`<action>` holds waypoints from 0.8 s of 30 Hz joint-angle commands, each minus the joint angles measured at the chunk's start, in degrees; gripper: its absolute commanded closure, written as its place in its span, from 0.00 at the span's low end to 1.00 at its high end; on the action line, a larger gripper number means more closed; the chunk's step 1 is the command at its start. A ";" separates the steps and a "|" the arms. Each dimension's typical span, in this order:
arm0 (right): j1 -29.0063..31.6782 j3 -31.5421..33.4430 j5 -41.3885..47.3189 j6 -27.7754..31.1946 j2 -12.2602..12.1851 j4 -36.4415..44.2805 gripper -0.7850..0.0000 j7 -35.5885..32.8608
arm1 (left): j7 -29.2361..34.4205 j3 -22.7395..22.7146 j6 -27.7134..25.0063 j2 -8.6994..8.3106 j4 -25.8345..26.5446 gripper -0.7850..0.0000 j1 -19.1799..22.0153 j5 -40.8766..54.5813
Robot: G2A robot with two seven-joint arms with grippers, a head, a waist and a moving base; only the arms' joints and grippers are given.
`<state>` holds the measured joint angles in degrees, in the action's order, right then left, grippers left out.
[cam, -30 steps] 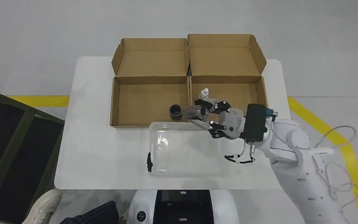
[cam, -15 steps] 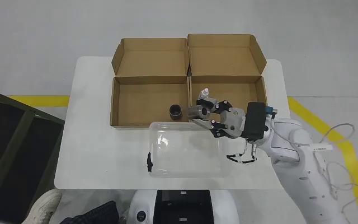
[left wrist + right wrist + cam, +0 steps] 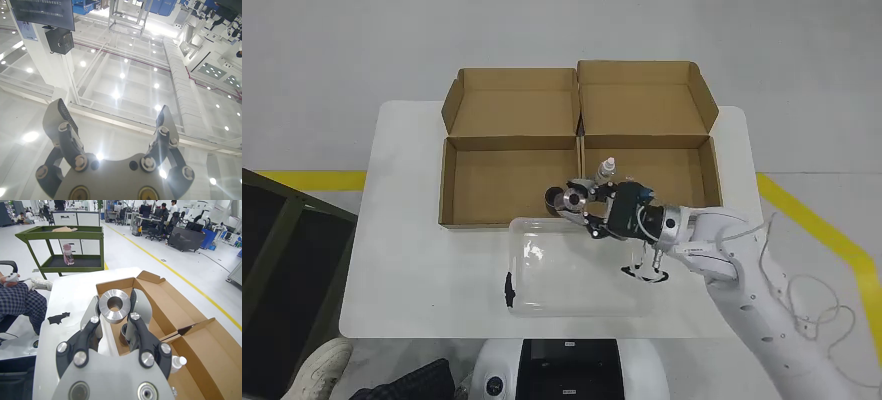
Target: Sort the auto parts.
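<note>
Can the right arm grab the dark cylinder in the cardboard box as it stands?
Probably not yet. The right pincer is shut on a silver ring, close to the dark cylinder in the cardboard box. Nothing blocks the path, but the jaws are full; it would likely need to drop the ring first.

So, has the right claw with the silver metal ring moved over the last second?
Yes. The right claw, shut on the silver metal ring, has shifted left, from the divide between the two boxes to over the left brown cardboard box.

Dark cylinder (image 3: 123,333) in left box (image 3: 113,285): partly hidden behind right gripper (image 3: 114,303) and its metal ring (image 3: 103,306). White bottle (image 3: 177,362): lower part hidden.
</note>
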<state>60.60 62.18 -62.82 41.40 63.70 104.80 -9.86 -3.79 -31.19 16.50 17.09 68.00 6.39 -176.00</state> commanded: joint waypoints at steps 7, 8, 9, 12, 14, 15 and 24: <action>-5.41 -5.20 -3.16 -5.55 1.57 -4.04 1.00 -2.20 | 0.00 0.00 0.00 0.00 0.00 0.00 0.00 0.00; -6.27 -5.99 -3.28 -6.28 1.85 -4.87 1.00 -2.50 | 0.00 0.00 0.00 0.00 0.00 0.00 0.00 0.00; -7.12 -6.85 -3.40 -6.95 2.14 -5.70 1.00 -2.80 | 0.00 0.00 0.00 0.00 0.00 0.00 0.00 0.00; -9.48 -9.31 -3.70 -8.93 3.06 -8.31 1.00 -3.47 | 0.00 0.00 0.00 0.00 0.00 0.00 0.00 0.00; -10.92 -10.90 -3.70 -9.94 3.69 -10.07 1.00 -3.54 | 0.00 0.00 0.00 0.00 0.00 0.00 0.00 0.00; -11.64 -11.62 -3.82 -10.47 4.01 -10.95 1.00 -3.60 | 0.00 0.00 0.00 0.00 0.00 0.00 0.00 0.00; -17.76 -17.13 -3.74 -14.87 6.97 -19.08 1.00 -4.91 | 0.00 0.00 0.00 0.00 0.00 0.00 0.00 0.00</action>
<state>43.67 45.75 -66.86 27.04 70.26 87.11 -14.36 -3.79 -31.19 16.50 17.09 68.00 6.39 -176.00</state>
